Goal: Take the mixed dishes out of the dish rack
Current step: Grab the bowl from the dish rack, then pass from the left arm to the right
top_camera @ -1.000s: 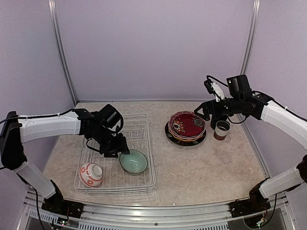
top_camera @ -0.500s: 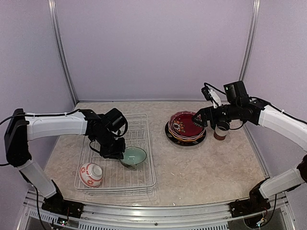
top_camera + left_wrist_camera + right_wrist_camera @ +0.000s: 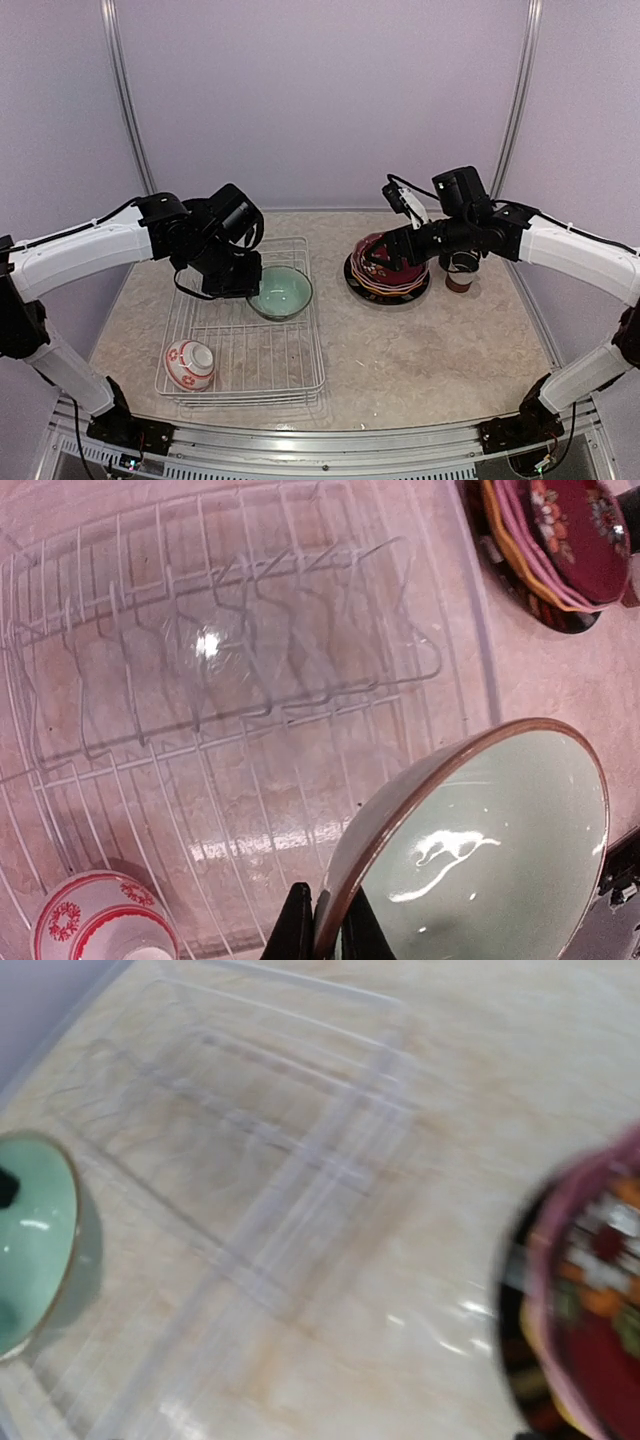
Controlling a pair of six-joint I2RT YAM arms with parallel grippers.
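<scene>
Beige marble-patterned desk top (image 3: 420, 350) carries everything in my cell. On its left half, running from near the far edge almost to the near edge, sits the rectangular white wire-grid dish rack (image 3: 318, 352), with its upright plate dividers along the far side.

Right of the rack, toward the far edge, stands a stack of round ceramic plates (image 3: 353, 280). The bottom one is black, and pink and yellow rims show above it. A dark red floral bowl (image 3: 392, 262) rests on top of that stack.

A pale-green glazed bowl with a brown rim (image 3: 280, 292) hangs tilted over the far right part of the rack. My left gripper (image 3: 245, 283) holds it by that rim. The wrist view shows my fingers (image 3: 298, 935) pinched on the rim, one inside the bowl and one outside.

A smaller red-patterned white bowl (image 3: 190, 364) lies inside the rack at its near left corner, well apart from the green one. A brown-and-white ceramic cup (image 3: 460, 272) stands upright just right of the plate stack, partly hidden by my right arm.

My right gripper (image 3: 382, 254) hovers above the left part of the red bowl. That wrist's view is blurred, but those jaws are spread.
</scene>
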